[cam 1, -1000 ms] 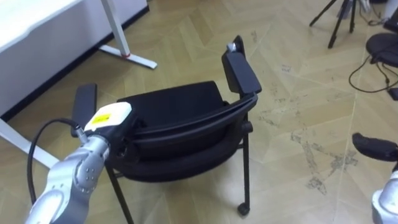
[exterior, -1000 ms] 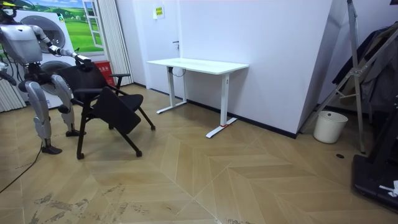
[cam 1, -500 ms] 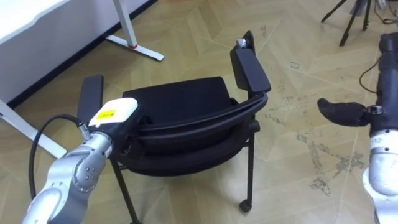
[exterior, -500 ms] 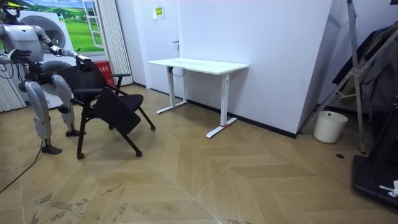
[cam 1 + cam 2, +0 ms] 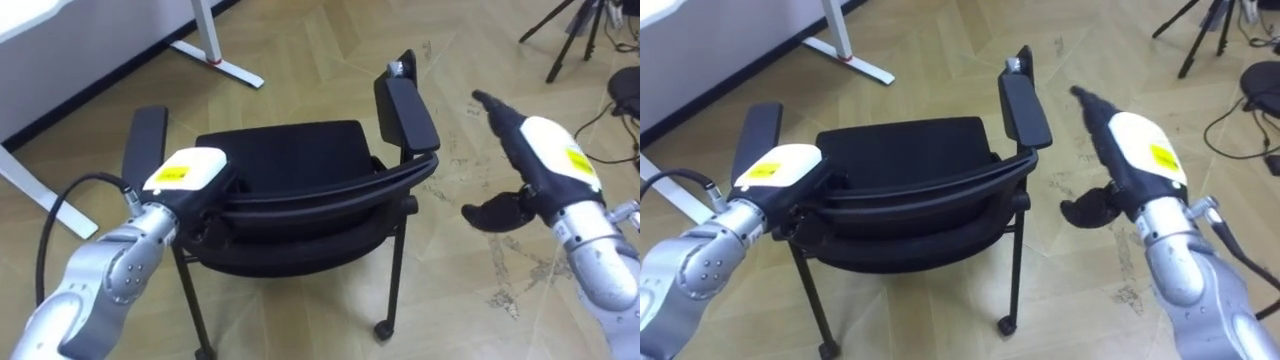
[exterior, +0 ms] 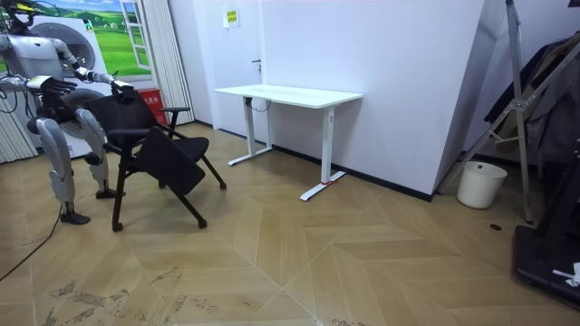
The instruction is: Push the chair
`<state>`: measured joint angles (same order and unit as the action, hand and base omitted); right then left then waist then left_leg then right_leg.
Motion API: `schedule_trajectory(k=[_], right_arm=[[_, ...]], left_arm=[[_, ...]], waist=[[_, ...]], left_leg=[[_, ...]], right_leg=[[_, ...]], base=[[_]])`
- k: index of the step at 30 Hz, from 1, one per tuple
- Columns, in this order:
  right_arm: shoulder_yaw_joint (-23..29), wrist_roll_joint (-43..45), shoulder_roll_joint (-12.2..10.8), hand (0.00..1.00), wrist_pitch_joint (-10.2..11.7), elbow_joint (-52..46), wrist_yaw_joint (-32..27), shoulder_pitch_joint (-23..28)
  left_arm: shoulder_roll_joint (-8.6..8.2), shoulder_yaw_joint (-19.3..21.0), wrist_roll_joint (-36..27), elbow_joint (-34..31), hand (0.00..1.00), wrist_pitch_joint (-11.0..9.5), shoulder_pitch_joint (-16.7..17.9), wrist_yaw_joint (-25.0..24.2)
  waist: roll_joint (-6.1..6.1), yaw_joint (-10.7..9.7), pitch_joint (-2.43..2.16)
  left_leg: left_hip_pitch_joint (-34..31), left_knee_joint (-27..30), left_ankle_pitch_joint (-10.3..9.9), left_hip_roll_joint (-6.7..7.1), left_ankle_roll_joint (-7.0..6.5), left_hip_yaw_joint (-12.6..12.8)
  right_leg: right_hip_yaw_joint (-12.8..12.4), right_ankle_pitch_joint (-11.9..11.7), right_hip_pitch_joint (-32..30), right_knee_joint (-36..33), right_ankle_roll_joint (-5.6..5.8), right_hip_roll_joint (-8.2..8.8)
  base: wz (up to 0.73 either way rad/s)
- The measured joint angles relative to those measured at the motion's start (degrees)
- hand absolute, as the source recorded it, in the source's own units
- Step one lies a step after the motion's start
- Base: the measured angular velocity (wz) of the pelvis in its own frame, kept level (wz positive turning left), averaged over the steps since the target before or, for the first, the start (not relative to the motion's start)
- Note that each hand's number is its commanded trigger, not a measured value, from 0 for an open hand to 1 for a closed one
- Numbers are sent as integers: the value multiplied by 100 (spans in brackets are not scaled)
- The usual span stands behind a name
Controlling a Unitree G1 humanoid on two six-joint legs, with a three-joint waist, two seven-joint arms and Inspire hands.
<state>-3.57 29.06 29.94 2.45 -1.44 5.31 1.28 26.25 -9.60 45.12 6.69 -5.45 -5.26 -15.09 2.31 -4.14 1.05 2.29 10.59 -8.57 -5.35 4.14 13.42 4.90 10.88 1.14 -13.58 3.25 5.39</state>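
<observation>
The black chair (image 5: pixel 285 155) stands on the wooden parquet floor (image 5: pixel 470 300) right in front of the robot, with its backrest (image 5: pixel 320 193) nearest the robot and its seat facing away toward the white counter (image 6: pixel 290 93). In the room view the robot stands upright behind the chair, at the room view's left, and the counter is against the wall further to the room view's right.

The left hand (image 5: pixel 188 175) rests on the left end of the backrest's top rail, just behind the left armrest (image 5: pixel 146 150). Its back faces the camera and what lies beneath it is hidden by the rail, so I cannot tell whether it grips the rail or only presses on it.

The right hand (image 5: pixel 535 160) hangs in the air to the right of the chair, near the right armrest (image 5: pixel 405 108) but apart from it, touching nothing. Its fingers (image 5: pixel 490 104) are stretched out straight, pointing away from the robot, with the thumb spread apart below them; the hand holds nothing.

One foot of the counter's frame (image 5: pixel 215 62) lies on the floor beyond the chair, and a dark tripod (image 5: pixel 572 30) stands at the upper right.
</observation>
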Motion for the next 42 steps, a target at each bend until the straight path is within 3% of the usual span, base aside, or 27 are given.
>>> schedule_trajectory(k=[16, 20, 25, 33, 42], right_arm=[[-244, 508, 195, 0, 75, -46, 921, -116], [-316, 507, 193, 0, 84, -155, 1044, -127], [-666, 503, 178, 0, 126, -226, 1225, -381], [-1168, 535, -12, 0, 183, -227, 1296, -660], [-1616, 523, -228, 0, 176, 114, 1060, -734]], left_arm=[[99, -9, -12, 27, 100, -127, -22, 4], [98, -191, -44, 192, 100, -172, -182, 89], [98, -244, -56, 276, 100, -211, -245, 122], [103, -555, -120, 479, 100, -285, -487, 278], [113, -873, -210, 521, 100, -201, -648, 384]], waist=[[65, 37, 10], [63, 151, 12], [61, 152, 13], [19, 283, 17], [-28, 292, 17]], left_leg=[[9, 7, 0, -2, 0, -16], [31, 4, 0, -6, 0, -20], [33, -18, 0, -6, 0, -112], [-13, -4, 0, -6, 0, -264], [-72, 23, 0, 0, 0, -464]], right_leg=[[1, 0, -2, 0, 0, -2], [4, -6, 35, 0, -8, -10], [41, -6, 54, 1, -9, -15], [181, -11, 103, 60, -16, -15], [381, -12, 198, 114, -18, -15]], base=[[0], [1], [4], [8], [11]])
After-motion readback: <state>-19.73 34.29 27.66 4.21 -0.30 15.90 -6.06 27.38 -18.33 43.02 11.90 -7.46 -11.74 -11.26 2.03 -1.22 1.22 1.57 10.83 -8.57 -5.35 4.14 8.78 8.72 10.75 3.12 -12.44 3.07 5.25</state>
